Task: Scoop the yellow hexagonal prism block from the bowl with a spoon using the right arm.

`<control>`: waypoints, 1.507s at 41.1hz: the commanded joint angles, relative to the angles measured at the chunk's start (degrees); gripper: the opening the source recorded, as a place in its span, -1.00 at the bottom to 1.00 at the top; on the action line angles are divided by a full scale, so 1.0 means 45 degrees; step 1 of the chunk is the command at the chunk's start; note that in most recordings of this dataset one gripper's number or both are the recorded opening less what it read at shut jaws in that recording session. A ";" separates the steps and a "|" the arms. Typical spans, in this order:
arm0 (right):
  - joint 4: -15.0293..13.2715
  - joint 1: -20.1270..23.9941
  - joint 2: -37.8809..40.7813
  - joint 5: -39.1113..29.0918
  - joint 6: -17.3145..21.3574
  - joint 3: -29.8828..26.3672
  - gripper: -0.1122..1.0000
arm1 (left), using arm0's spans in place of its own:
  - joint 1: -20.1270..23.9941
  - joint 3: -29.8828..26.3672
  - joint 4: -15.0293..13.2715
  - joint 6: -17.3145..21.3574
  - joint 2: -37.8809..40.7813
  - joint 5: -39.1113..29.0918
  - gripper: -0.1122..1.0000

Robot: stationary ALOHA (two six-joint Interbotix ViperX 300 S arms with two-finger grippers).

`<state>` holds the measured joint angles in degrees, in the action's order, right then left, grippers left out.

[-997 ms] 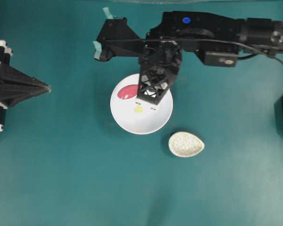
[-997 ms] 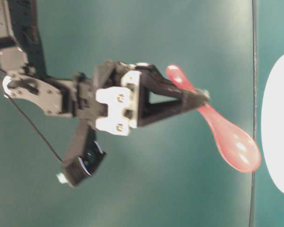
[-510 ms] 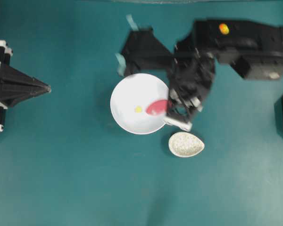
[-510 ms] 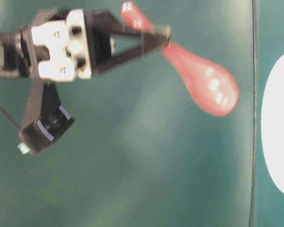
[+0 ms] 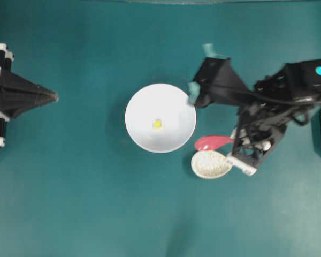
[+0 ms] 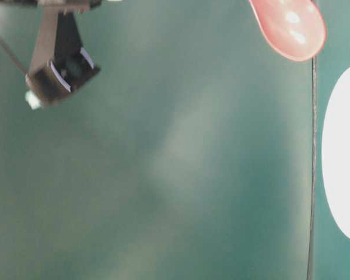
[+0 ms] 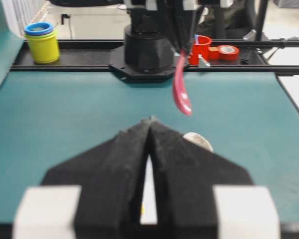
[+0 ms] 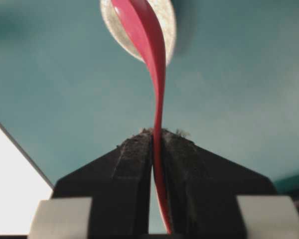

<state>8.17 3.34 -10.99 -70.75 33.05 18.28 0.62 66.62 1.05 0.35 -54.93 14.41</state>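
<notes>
My right gripper point(image 8: 157, 137) was clamped on the handle of the spoon point(image 5: 213, 142), its long axis lying across the overhead view, scoop end pointing left toward the bowl point(image 5: 144, 139) and riding above the speckled dish point(image 5: 209, 164). The yellow hexagonal prism block point(image 5: 157, 123) sat in the bowl's middle. My left gripper point(image 7: 150, 129) was closed on nothing

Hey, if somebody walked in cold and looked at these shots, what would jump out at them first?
Probably the pinkish-red spoon, pinched by its handle in the right pincer and hanging over the speckled dish, just right of the white bowl. Next, the tiny yellow block lying alone in the middle of that bowl. The left pincer sits shut at the far left edge, well away.
</notes>
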 commanded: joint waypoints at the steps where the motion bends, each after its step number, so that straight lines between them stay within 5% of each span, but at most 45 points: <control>1: -0.0020 0.0078 -0.0840 0.1074 0.0137 0.0820 -0.63 | 0.0234 -0.0332 0.0020 0.0000 0.0117 0.0098 -0.77; 11: 0.0000 0.0371 -0.2012 0.3906 0.0527 0.3223 -0.63 | 0.0586 -0.0313 0.0020 0.0000 0.0098 0.0059 -0.77; 35: 0.0039 0.0625 -0.2227 0.8926 0.0977 0.6504 -0.63 | 0.0684 -0.0332 0.0020 -0.0020 0.0020 0.0039 -0.77; 50: 0.0117 0.1777 -0.1680 1.0313 0.2227 0.7461 -0.63 | 0.0684 -0.0332 0.0020 -0.0039 0.0020 0.0059 -0.77; 62: 0.0117 0.1992 -0.1035 1.0820 0.2266 0.7402 -0.63 | 0.0684 -0.0332 0.0020 -0.0059 0.0020 0.0078 -0.77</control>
<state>8.53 12.13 -16.00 -22.76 43.15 52.47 3.52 66.62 1.05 0.26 -55.11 14.41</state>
